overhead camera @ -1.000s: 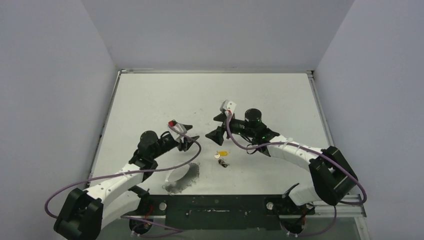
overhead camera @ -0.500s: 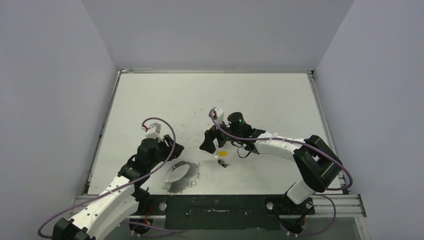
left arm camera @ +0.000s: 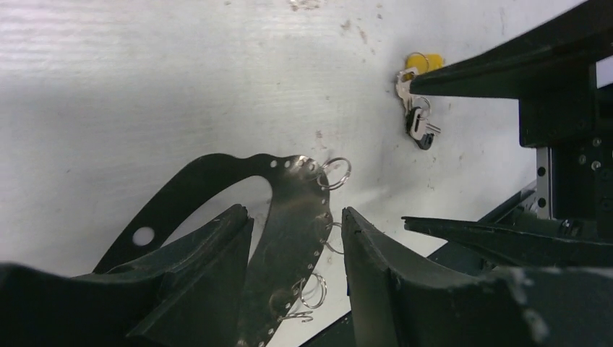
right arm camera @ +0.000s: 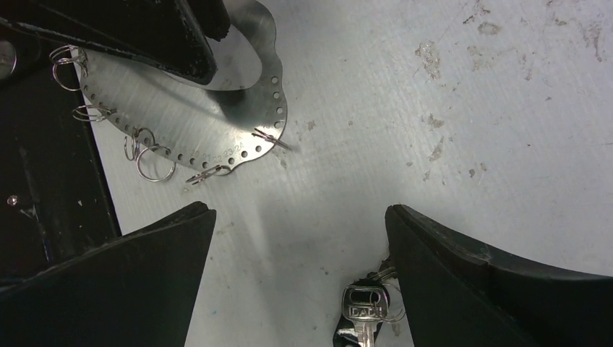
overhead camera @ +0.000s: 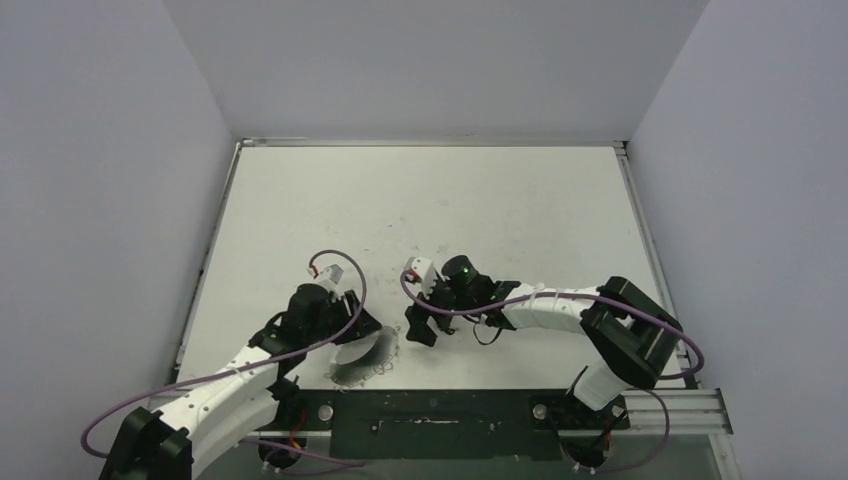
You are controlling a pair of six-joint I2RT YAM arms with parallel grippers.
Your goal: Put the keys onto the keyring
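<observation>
The left pincer (left arm camera: 296,215) hangs over the keyring (left arm camera: 289,181) low in the left half of the table (overhead camera: 420,200). Its fingers (left arm camera: 209,275) stand apart and straddle the flat silvery band, a sliver of gap on either side. The band is punched with holes along its edge, and small wire rings (right arm camera: 155,163) dangle from several. Just right of it the right pincer (right arm camera: 300,211) is spread wide, nose down over the keys (right arm camera: 365,314), which lie on the table between its fingers at the bottom of the right wrist view. In the left wrist view the keys sit upper right, yellow head above black, apart from the keyring.
</observation>
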